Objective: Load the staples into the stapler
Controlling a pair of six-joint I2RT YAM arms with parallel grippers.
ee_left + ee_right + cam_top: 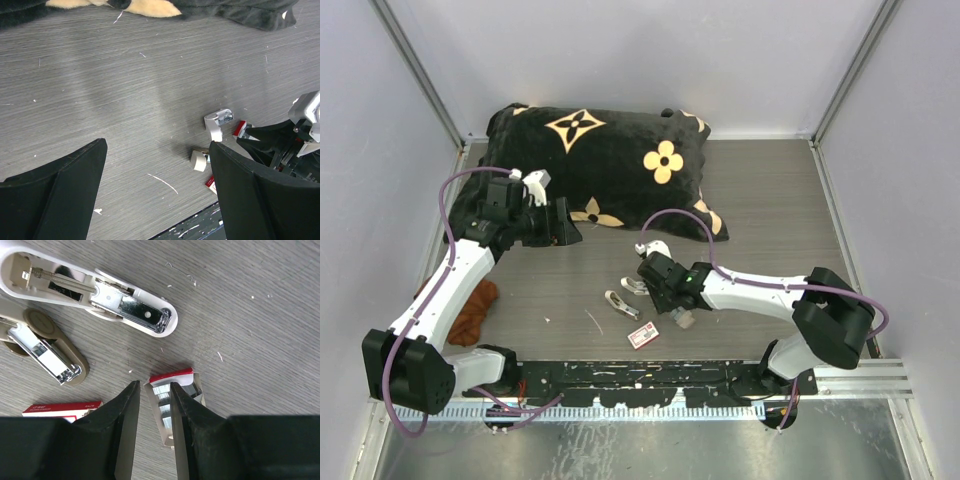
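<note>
The stapler lies opened flat on the table: its white top half (85,290) with the metal magazine showing, with a second, tan stapler (45,347) beside it. It also shows in the top view (622,298). The staples (162,397) are silvery strips in a small grey tray with a red end. My right gripper (152,405) is low over this tray, jaws only narrowly apart, with the strips showing in the gap. The red-and-white box (60,409) lies just left of it. My left gripper (157,190) is wide open and empty, high near the pillow's front edge (555,228).
A black pillow (610,170) with tan flowers fills the back of the table. An orange cloth (475,310) lies by the left arm. Loose bits of staple wire (162,183) dot the wood surface. Walls enclose both sides.
</note>
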